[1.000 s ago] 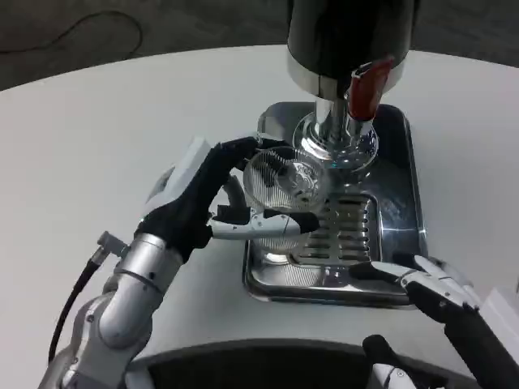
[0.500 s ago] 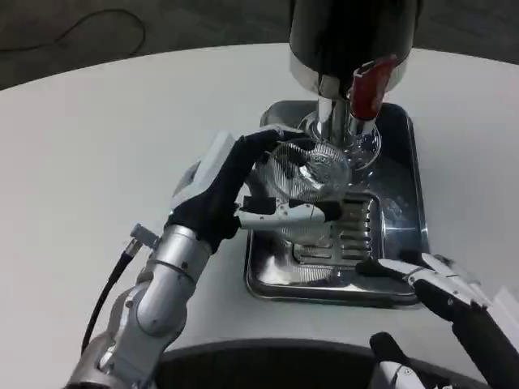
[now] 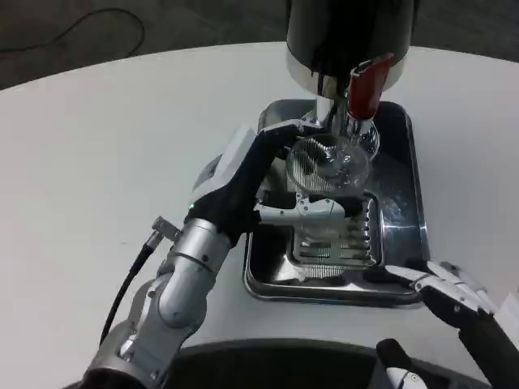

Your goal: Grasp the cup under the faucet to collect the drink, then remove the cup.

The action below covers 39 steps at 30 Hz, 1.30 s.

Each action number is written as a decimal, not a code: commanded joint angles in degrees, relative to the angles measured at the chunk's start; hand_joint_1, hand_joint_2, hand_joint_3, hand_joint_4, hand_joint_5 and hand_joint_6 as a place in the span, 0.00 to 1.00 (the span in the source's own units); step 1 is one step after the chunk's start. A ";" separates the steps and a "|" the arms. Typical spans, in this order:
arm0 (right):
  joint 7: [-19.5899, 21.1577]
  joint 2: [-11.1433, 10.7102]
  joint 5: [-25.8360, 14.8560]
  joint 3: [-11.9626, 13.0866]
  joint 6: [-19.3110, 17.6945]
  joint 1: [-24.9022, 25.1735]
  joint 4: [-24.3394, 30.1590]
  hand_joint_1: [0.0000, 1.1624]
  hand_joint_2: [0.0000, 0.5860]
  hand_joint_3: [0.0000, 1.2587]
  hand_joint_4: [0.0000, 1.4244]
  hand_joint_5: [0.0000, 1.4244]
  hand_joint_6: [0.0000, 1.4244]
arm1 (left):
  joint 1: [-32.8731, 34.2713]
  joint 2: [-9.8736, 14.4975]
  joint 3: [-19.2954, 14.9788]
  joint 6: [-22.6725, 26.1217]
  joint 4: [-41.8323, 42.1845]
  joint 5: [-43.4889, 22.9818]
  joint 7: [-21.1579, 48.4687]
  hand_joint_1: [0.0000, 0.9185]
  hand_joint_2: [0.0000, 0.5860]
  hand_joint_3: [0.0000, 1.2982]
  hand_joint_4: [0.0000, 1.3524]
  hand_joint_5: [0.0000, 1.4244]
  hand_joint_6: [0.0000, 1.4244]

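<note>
A clear ribbed cup stands over the metal drip tray, right below the chrome faucet of the dark dispenser. My left hand grips the cup from its left side, with fingers wrapped behind it and the thumb along its front. The red tap lever hangs just right of the faucet. My right hand hovers at the tray's near right corner, fingers spread, holding nothing.
The slotted grate lies in the tray in front of the cup. White table stretches to the left. A black cable trails from my left forearm.
My left hand has carried the cup to the right and farther back, from the tray's left part to under the faucet. The right hand has barely shifted.
</note>
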State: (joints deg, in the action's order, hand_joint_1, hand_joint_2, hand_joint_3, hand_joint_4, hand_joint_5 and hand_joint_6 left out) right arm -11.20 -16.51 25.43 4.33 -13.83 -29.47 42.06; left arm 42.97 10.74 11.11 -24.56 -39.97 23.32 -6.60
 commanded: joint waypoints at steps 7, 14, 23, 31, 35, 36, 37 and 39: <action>0.87 0.05 -1.36 1.19 -1.95 -1.28 0.17 0.49 0.81 0.21 0.15 0.07 0.00 | 0.91 -0.46 2.50 0.10 0.04 1.52 -0.61 0.77 0.14 0.55 0.62 0.72 0.69; 0.56 -0.13 -2.20 2.44 -2.01 -1.23 0.31 0.49 0.81 0.21 0.15 0.07 0.00 | 1.21 -0.69 2.81 0.56 -0.66 1.98 -0.95 0.77 0.14 0.55 0.62 0.72 0.69; 0.79 0.14 -2.27 2.45 -2.20 -1.49 0.14 0.49 0.81 0.21 0.15 0.07 0.00 | 0.78 -0.55 2.33 1.36 -0.67 1.75 -1.25 0.75 0.09 0.54 0.57 0.68 0.60; 1.05 0.38 -2.14 2.27 -2.31 -1.33 -0.14 0.49 0.81 0.21 0.15 0.07 0.00 | 0.14 0.29 2.28 1.97 0.08 2.39 -2.71 0.60 0.09 0.52 0.44 0.57 0.39; 1.27 0.56 -2.17 2.34 -2.50 -1.45 -0.07 0.49 0.81 0.21 0.15 0.07 0.00 | -0.08 0.49 2.30 0.26 -0.21 1.10 -1.48 0.52 0.10 0.47 0.26 0.40 0.28; 1.30 0.58 -2.20 2.36 -2.55 -1.50 -0.06 0.49 0.81 0.21 0.15 0.07 0.00 | -0.16 0.51 2.29 -0.05 -0.21 0.86 -1.25 0.50 0.10 0.46 0.19 0.34 0.25; 1.34 0.59 -2.23 2.38 -2.61 -1.56 -0.05 0.49 0.81 0.21 0.15 0.07 0.00 | -0.21 0.52 2.27 -0.22 -0.20 0.72 -1.11 0.49 0.09 0.45 0.17 0.32 0.24; 1.38 0.59 -2.31 2.43 -2.73 -1.65 -0.07 0.49 0.81 0.21 0.15 0.08 0.00 | -0.32 0.55 2.26 -0.51 -0.13 0.51 -0.93 0.49 0.08 0.43 0.16 0.30 0.23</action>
State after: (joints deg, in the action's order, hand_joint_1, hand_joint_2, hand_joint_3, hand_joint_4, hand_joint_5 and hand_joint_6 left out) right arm -10.70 -16.28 23.35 6.49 -15.24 -30.15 42.05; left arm 43.60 10.88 13.59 -23.73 -40.03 24.51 -8.24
